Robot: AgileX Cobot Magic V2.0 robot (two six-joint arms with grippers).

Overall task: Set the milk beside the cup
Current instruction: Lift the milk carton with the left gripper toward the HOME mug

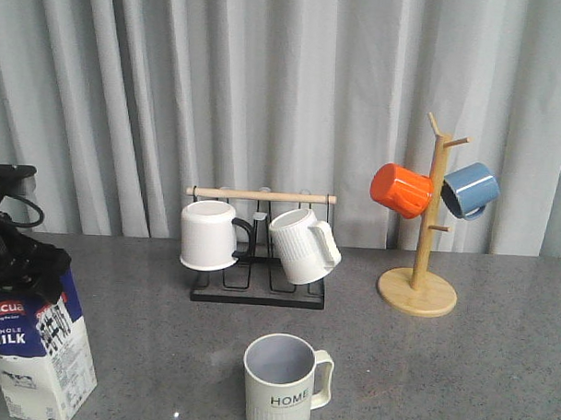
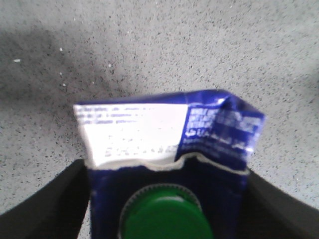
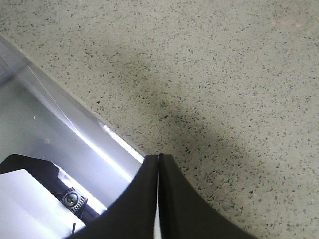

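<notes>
A blue-and-white cardboard gable-top milk carton [image 1: 38,354] with a ridged green round cap stands on the speckled grey stone-look table [image 1: 441,363] at its front left corner. The left gripper [image 2: 164,199] clasps the carton's creased top between its black fingers. The pale grey-green ribbed "HOME" mug [image 1: 282,383] stands well apart, front centre. The right gripper [image 3: 158,162] has its fingers pressed together, holding nothing.

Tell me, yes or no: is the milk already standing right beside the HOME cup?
No. In the front view the milk stands at the table's far left under the left gripper, with bare tabletop between it and the cup.
</notes>
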